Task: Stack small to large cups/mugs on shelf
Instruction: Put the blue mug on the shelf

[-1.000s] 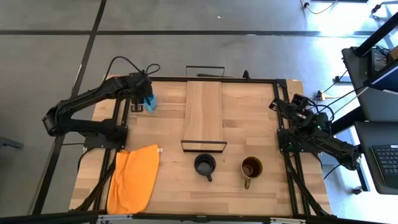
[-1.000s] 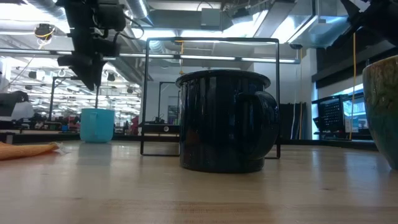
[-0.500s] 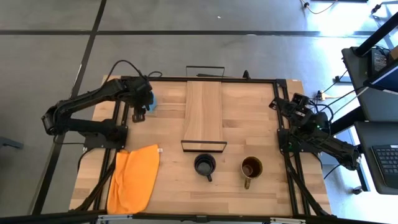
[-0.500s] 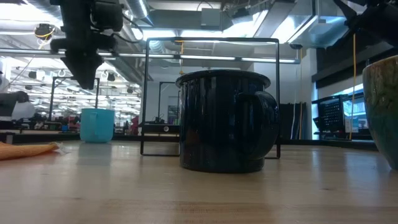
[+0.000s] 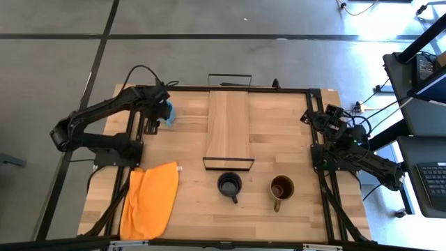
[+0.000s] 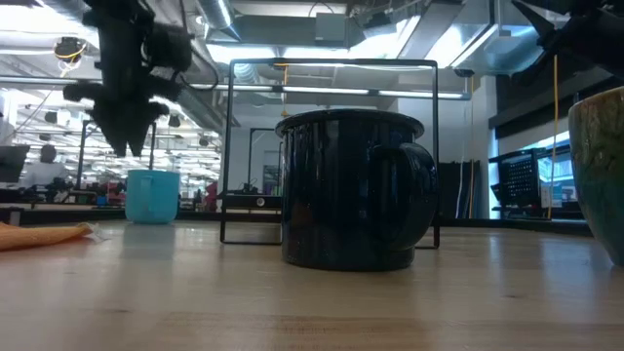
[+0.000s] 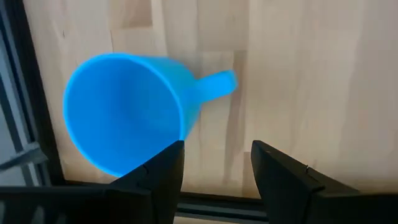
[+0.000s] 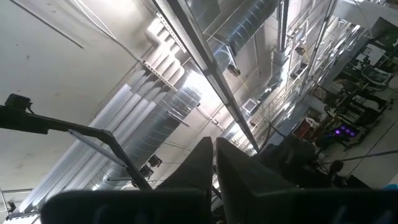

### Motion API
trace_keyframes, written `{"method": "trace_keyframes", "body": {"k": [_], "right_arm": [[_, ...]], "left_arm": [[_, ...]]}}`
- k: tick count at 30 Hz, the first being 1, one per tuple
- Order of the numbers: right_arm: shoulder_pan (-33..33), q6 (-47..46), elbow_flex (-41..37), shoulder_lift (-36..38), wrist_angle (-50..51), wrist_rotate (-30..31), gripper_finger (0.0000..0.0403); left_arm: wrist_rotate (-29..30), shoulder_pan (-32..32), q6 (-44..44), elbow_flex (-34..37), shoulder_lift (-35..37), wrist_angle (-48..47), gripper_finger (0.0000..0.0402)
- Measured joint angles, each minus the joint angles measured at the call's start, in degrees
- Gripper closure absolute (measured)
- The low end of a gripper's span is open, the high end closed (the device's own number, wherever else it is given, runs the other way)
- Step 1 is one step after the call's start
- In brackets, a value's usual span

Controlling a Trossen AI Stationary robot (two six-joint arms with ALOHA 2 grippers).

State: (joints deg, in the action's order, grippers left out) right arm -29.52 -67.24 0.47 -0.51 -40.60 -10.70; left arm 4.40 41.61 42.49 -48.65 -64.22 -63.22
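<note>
The small light-blue cup (image 7: 124, 118) stands upright on the table's far left part (image 5: 169, 111), with its handle (image 7: 214, 84) sticking out sideways. My left gripper (image 7: 214, 168) hovers open just above it, beside the handle, and shows in the low view (image 6: 122, 132) over the cup (image 6: 153, 195). The black cup (image 5: 229, 184) and the olive-yellow cup (image 5: 282, 187) stand near the table's near edge. The shelf plank (image 5: 228, 124) lies in the table's middle with wire frames at both ends. My right gripper (image 8: 214, 165) is shut, pointing upward at the right edge (image 5: 327, 118).
An orange cloth (image 5: 150, 199) lies at the near left corner. The shelf's near wire frame (image 6: 331, 63) stands upright just behind the black cup (image 6: 351, 190). The olive-yellow cup (image 6: 600, 166) is to its right. Black frame rails (image 5: 136, 132) run along the table's sides.
My left gripper has shifted a little toward the table's near edge above the light-blue cup and turned slightly. The cup has stayed where it was.
</note>
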Motion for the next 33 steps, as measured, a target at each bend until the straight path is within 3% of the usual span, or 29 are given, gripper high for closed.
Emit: {"method": "trace_keyframes", "body": {"k": [13,22,27,33], "right_arm": [[0.0,-0.2,0.0,0.0,0.2,0.1,0.0379],[0.0,-0.1,0.0,0.0,2.5,0.5,0.0379],[0.0,-0.1,0.0,0.0,4.8,0.6,0.0379],[0.0,-0.2,0.0,0.0,5.4,2.2,0.0379]], "left_arm": [[-2.5,5.3,3.2,5.9,-0.7,10.3,0.0222],[1.4,5.4,-3.7,9.2,-0.7,12.4,0.0226],[0.6,5.4,-7.6,9.2,-0.8,12.4,0.0256],[-0.5,5.4,-8.4,9.2,-0.8,12.4,0.0327]]}}
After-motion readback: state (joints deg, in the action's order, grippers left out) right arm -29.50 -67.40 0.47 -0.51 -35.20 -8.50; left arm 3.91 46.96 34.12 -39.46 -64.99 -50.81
